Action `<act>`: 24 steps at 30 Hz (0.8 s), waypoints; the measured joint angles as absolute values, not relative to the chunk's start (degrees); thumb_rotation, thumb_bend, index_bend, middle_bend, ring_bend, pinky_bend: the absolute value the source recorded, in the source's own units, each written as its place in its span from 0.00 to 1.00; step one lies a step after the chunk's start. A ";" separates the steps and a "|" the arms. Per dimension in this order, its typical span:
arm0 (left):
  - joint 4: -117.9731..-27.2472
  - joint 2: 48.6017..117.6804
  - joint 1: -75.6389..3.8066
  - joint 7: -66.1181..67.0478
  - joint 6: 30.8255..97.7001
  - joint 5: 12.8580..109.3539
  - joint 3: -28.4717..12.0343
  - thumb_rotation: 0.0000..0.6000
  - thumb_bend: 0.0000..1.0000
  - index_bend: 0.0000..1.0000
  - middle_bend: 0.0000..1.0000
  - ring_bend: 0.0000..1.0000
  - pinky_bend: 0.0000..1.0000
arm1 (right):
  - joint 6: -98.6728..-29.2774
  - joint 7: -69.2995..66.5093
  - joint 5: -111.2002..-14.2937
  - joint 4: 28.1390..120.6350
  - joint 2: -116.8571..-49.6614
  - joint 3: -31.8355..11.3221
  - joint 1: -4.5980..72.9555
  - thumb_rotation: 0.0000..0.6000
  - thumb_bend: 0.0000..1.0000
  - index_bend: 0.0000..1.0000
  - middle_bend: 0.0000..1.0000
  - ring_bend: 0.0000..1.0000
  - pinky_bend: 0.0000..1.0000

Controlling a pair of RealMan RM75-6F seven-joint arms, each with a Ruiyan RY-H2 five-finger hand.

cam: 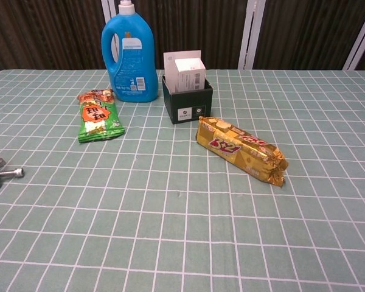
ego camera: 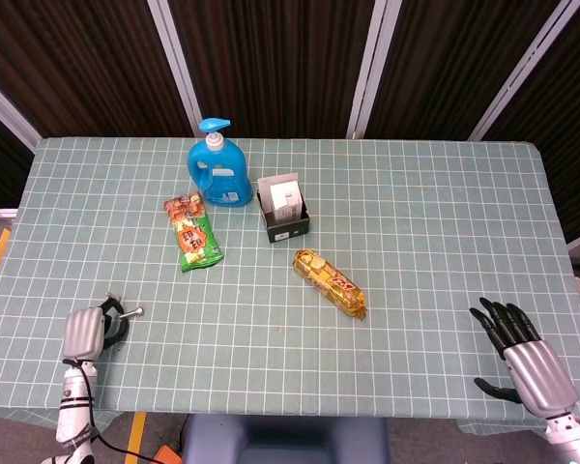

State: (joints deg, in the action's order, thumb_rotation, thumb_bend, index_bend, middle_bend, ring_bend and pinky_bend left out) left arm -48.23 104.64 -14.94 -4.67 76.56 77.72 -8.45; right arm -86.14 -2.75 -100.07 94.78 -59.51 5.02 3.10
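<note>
A table (ego camera: 435, 242) under a pale green cloth ruled with white grid lines fills both views; behind its far edge stand dark ribbed wall panels (ego camera: 271, 58) parted by slanting white strips; the floor shows only as slivers at the table's left, right and near edges. The left hand (ego camera: 89, 331) lies low at the near left corner, its silver back uppermost and its dark fingers curled in under it with nothing between them, one thin metal-tipped part jutting out to the side; the chest view catches only that tip and a dark finger at its left edge. The right hand (ego camera: 517, 353) hovers at the near right corner, black fingers fanned apart, holding nothing. Well apart from both hands, toward the far middle of the cloth, a blue pump bottle (ego camera: 216, 167) stands upright; just beside it is a small black box (ego camera: 286, 220) with white cartons upright in it; a green snack packet (ego camera: 193, 233) lies flat in front of the bottle; a golden biscuit packet (ego camera: 331, 283) lies slantwise nearer the middle, nearest of all to the right hand.
</note>
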 measured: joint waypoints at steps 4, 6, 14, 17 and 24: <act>-50.45 103.36 -14.63 -4.28 77.47 78.22 -8.23 1.00 0.38 0.54 1.00 1.00 1.00 | -86.07 -2.70 -100.12 94.80 -59.51 5.07 3.11 1.00 0.15 0.00 0.00 0.00 0.00; -51.84 102.56 -14.48 -3.94 78.00 78.59 -8.07 1.00 0.38 0.54 1.00 1.00 1.00 | -86.07 -2.70 -100.13 94.80 -59.52 5.08 3.11 1.00 0.15 0.00 0.00 0.00 0.00; -57.91 99.35 -14.07 -2.12 79.77 80.18 -7.32 1.00 0.38 0.54 1.00 1.00 1.00 | -86.10 -2.70 -100.19 94.78 -59.55 5.10 3.10 1.00 0.15 0.00 0.00 0.00 0.00; -60.04 98.26 -14.11 -0.91 80.00 80.64 -7.07 1.00 0.39 0.53 1.00 1.00 1.00 | -86.12 -2.76 -100.16 94.79 -59.51 5.08 3.10 1.00 0.15 0.00 0.00 0.00 0.00; -63.88 96.23 -14.61 1.79 78.03 80.00 -6.92 1.00 0.39 0.53 1.00 1.00 1.00 | -86.07 -2.81 -100.08 94.74 -59.50 5.06 3.12 1.00 0.15 0.00 0.00 0.00 0.00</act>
State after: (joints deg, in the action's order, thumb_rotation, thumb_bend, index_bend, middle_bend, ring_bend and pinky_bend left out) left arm -63.88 96.23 -14.61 1.79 78.03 80.00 -6.92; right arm -86.07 -2.81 -100.08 94.74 -59.50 5.06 3.12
